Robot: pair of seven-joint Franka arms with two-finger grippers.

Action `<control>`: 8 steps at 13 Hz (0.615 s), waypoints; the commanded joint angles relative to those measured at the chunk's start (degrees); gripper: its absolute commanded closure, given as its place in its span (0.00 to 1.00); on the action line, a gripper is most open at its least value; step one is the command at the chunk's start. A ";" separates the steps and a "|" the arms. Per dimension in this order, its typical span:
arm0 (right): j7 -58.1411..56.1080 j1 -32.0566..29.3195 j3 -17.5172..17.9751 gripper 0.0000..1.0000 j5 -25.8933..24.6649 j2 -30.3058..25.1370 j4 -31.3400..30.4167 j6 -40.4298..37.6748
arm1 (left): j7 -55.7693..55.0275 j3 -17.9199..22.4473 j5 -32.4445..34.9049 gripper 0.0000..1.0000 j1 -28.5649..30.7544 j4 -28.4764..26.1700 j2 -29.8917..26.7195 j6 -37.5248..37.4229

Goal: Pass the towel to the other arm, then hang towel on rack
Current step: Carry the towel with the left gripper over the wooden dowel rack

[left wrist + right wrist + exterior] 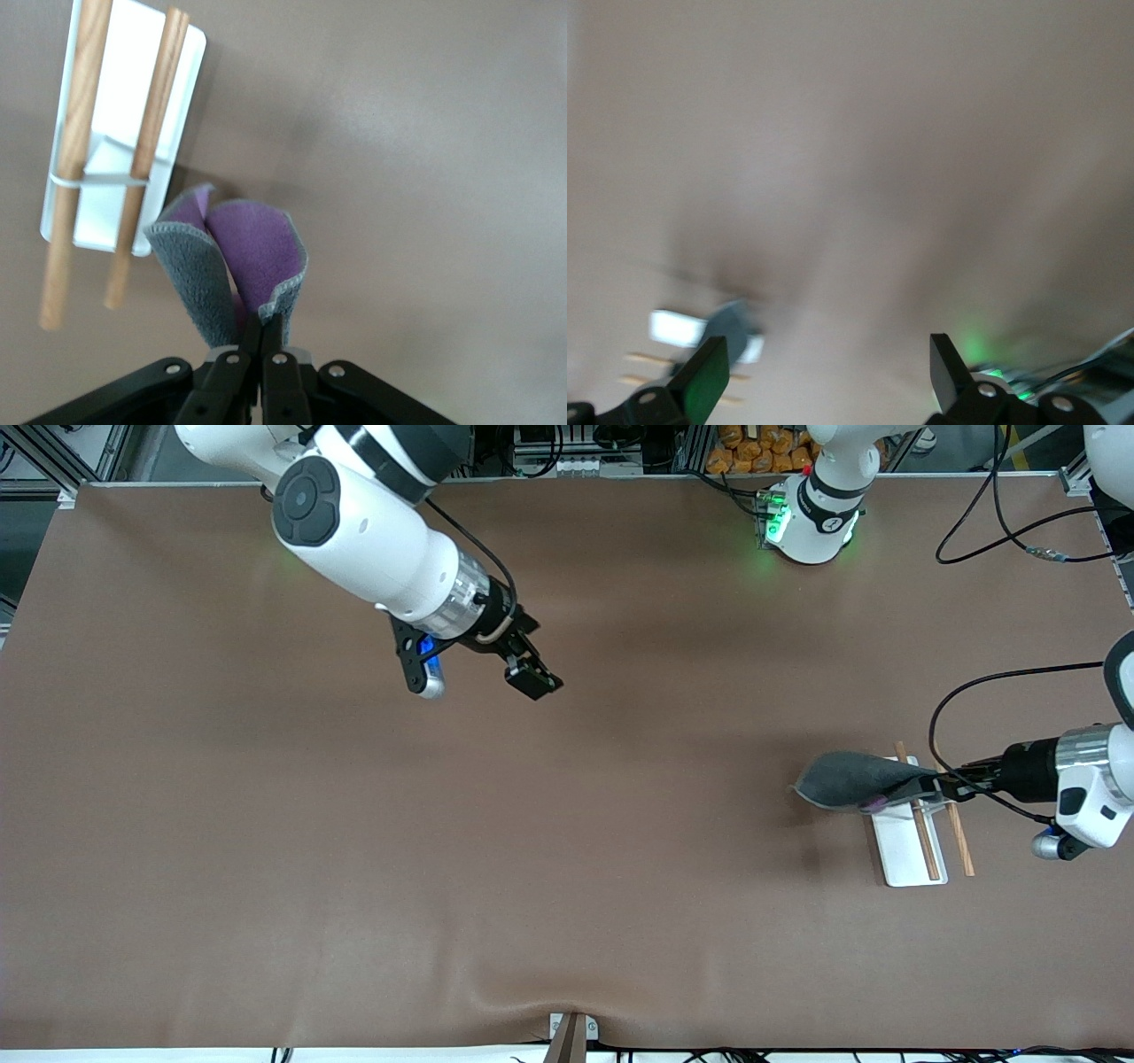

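The towel (849,779) is dark grey with a purple underside (257,252). It hangs folded from my left gripper (935,786), which is shut on one edge of it (263,332). The towel is in the air over the end of the rack (905,849) that lies farther from the front camera. The rack (124,133) has a white base and two wooden rods, and it stands toward the left arm's end of the table. My right gripper (532,666) hovers open and holds nothing over the middle of the table. In the right wrist view its fingers (704,381) stand wide apart, and the towel (733,323) and rack (675,328) show small in the distance.
The brown table cover (354,868) has a wrinkle at the edge nearest the front camera. The left arm's base (811,518) stands at the table's back edge. Black cables (992,531) lie near the left arm's end.
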 commanded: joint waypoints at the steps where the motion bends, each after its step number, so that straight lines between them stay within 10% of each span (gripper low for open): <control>1: -12.27 -2.64 0.56 0.00 -4.83 -2.63 -0.81 -7.82 | 9.07 -0.54 0.58 1.00 2.11 0.47 0.62 -0.71; 8: -37.95 -9.67 0.47 0.00 -13.64 -6.59 -0.90 -19.70 | 26.03 -0.45 1.02 1.00 7.72 0.38 2.11 -0.62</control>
